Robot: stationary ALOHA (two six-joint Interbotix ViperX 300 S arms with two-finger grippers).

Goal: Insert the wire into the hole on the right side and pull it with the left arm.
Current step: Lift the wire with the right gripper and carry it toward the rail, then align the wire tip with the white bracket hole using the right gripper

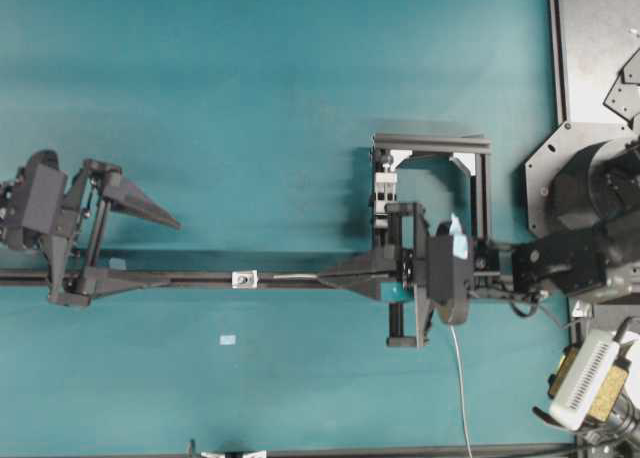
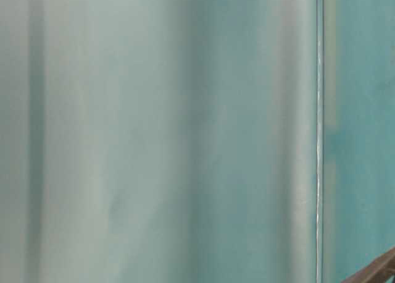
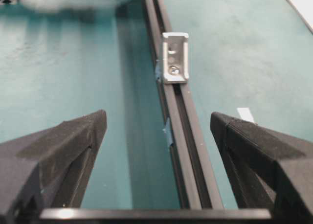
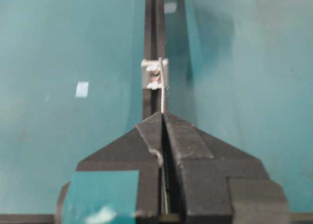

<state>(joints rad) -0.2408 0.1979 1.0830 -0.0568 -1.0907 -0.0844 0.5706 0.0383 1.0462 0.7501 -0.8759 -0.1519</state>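
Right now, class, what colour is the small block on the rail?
Silver-white block, clearest in the left wrist view.

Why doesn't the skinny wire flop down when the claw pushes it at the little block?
The wire is probably a bit springy: the short bit past the shut right claw stays nearly straight toward the silver block. Being so thin, it would likely bend if it misses the hole. The long trailing part curves loosely, so it seems floppy there.

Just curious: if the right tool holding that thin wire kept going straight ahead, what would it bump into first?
Probably the small silver block on the black rail; the wire tip would reach it first.
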